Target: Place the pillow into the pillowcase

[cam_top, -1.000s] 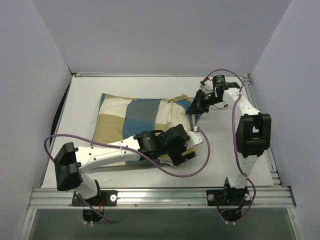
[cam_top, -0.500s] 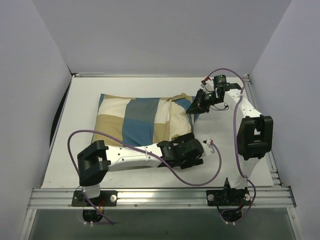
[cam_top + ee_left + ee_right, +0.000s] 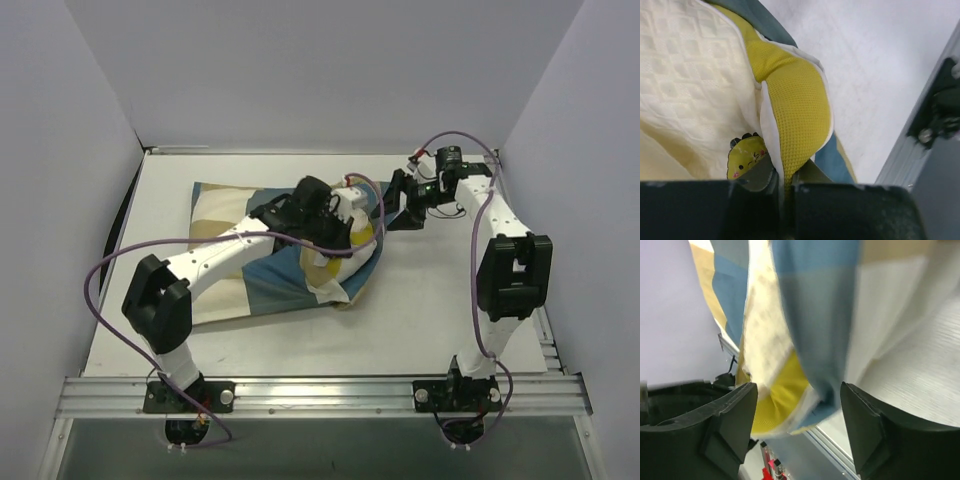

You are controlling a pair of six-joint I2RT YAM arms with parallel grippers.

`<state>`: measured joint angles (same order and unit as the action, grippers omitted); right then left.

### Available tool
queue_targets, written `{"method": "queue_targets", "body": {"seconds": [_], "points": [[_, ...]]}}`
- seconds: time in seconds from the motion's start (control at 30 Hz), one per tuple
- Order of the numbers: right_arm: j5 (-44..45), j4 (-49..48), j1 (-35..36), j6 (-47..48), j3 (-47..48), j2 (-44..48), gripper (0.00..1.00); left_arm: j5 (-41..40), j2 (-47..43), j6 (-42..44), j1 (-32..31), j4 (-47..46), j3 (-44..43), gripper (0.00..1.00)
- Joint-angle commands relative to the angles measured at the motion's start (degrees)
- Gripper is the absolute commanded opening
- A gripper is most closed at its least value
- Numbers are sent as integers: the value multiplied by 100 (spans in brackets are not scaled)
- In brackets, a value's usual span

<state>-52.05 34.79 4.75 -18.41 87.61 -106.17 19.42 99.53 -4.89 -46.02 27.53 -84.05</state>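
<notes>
Item: pillow (image 3: 685, 90), cream bumpy knit with a yellow waffle-knit panel and a small yellow emblem (image 3: 746, 157) near its corner. Location: middle of the white counter (image 3: 430, 300), with one end showing at the right-hand end of the pillowcase (image 3: 230, 290); how much of it lies inside cannot be told. Pillowcase: blue, tan and white check, rumpled, lying flat toward the left and bunched up around the pillow's end. Left arm (image 3: 215, 258): reaches across the pillowcase; the left fingers (image 3: 850, 212) are closed on the pillow's piped edge, just beside the emblem. Right arm (image 3: 505, 270): stands at the far right; the right fingers (image 3: 705, 425) are spread apart and grip nothing, with checked cloth and a strip of yellow hanging in front of them, whether touching cannot be told. Also present: purple cable (image 3: 110, 265) looping off the left arm.
</notes>
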Motion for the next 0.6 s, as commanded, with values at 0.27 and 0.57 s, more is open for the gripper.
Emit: {"method": "queue_targets", "body": {"seconds": [0.27, 0.57], "points": [[265, 1224, -521, 848, -604, 835, 50, 2259, 76, -1788, 823, -1874, 644, 0], [634, 495, 394, 383, -834, 106, 41, 2382, 14, -1937, 937, -2049, 706, 0]]}}
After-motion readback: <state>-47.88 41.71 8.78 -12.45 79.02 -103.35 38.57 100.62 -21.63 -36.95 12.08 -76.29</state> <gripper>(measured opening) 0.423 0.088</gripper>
